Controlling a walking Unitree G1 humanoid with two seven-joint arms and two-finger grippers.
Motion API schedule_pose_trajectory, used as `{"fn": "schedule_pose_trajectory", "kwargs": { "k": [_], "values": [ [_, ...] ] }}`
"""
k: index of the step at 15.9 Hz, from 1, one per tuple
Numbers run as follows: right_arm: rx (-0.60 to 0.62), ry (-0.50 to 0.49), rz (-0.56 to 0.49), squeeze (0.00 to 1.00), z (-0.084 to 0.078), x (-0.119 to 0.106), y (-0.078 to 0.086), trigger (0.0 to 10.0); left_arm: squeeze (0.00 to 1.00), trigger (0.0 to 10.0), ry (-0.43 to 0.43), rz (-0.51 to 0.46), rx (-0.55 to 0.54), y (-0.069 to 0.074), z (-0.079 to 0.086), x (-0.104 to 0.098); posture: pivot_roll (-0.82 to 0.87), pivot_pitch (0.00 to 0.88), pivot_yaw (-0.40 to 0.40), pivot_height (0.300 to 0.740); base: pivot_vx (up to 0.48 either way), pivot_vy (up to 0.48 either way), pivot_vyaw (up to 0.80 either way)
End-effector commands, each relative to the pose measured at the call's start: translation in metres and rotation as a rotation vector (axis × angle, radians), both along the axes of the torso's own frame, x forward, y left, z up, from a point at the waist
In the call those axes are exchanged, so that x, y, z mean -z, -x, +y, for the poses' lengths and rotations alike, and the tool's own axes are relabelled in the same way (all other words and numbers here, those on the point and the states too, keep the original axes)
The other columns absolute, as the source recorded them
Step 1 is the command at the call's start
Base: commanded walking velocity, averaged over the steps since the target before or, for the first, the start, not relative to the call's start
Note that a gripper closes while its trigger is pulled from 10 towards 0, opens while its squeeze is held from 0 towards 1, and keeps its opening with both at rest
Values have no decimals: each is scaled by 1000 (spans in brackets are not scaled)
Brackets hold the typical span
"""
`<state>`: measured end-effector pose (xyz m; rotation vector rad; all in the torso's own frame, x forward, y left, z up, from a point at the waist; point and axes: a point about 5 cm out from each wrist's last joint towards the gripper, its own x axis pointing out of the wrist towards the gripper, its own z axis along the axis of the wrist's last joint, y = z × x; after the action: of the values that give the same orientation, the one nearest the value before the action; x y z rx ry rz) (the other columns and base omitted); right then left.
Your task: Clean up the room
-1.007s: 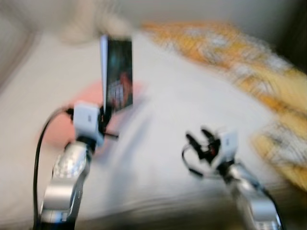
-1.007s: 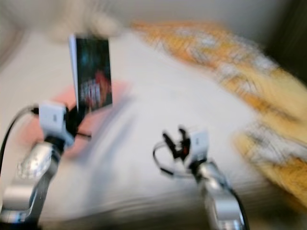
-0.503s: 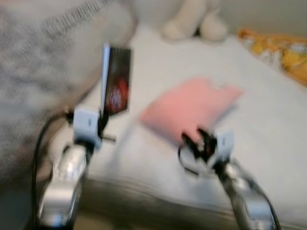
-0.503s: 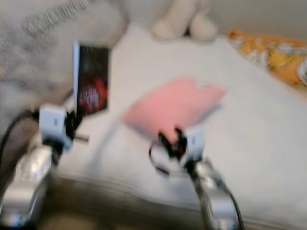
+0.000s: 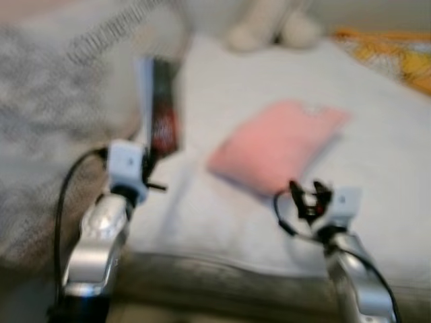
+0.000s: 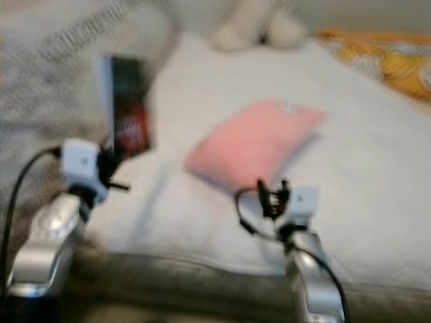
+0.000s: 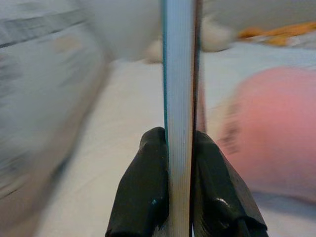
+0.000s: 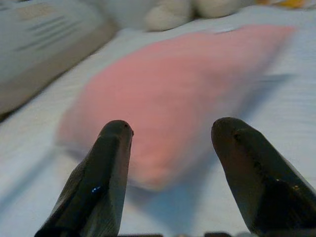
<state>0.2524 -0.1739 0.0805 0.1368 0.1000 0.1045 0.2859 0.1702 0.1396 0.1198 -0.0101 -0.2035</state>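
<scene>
Nearest, at the bottom of the left eye view, the bed's point(image 5: 222, 276) front edge runs across the frame as a dark band, with both silver arms rising over it. At left centre, the left end effector point(image 5: 147, 168) is clamped on the lower edge of a book point(image 5: 160, 108), holding it upright with its dark cover showing; the left wrist view shows the two black fingers point(image 7: 143, 197) pressed on either side of the pages. At right centre, the right end effector point(image 5: 308, 196) hangs just above the white sheet, its fingers spread apart and holding nothing.

Just beyond it, mid-frame, a pink pillow point(image 5: 279, 145) lies flat on the sheet, facing the spread fingers in the right wrist view. Farther back, at top centre, sits a cream plush toy point(image 5: 269, 27); at the top right corner, a yellow blanket point(image 5: 397, 57); along the upper left, a grey-and-white cushion with lettering.

The book appears to be in carriage, lifted off the bed and awaiting somewhere to go. The next move likely calls for turning away to find a shelf or counter, keeping the book upright.

The sheet around the pillow offers open room; the bed's edge sits close under both arms.
</scene>
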Motion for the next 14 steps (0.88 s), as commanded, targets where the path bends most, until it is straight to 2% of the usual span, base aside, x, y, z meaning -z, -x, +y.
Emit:
{"fn": "schedule_pose_trajectory", "kwargs": {
  "k": [1,5,6,8,10,11,12,14],
  "values": [
    [-23,-14,-23,0,7,-7,0,10000,0,10000,-5,-38,4,-2,0,-6,-56,0,70,740,0,480,-800],
    [-51,-7,-30,0,12,-10,0,10000,0,10000,18,-31,-6,-2,-4,-2,-54,0,56,740,0,480,-800],
    [-83,12,-40,0,16,-12,-3,10000,0,10000,-11,-38,-13,-1,-4,-4,-49,0,43,740,0,0,0],
    [-109,33,-38,0,18,-13,-6,10000,0,10000,-42,-30,-31,0,-2,-1,-47,0,36,740,0,-420,0],
    [-109,32,-44,0,17,-15,-8,10000,0,10000,-6,-35,-44,1,0,-1,-45,0,31,740,0,-480,0],
    [-108,33,-44,0,16,-16,-9,10000,0,10000,44,-37,-57,2,1,-2,-47,0,30,740,0,0,0],
    [-110,34,-46,0,15,-17,-10,10000,0,10000,59,-35,-70,3,2,-2,-45,0,27,740,0,0,0],
    [-123,40,-49,0,16,-18,-11,10000,0,10000,34,-51,-83,3,5,-4,-44,0,25,740,0,0,0]
  ]
}}
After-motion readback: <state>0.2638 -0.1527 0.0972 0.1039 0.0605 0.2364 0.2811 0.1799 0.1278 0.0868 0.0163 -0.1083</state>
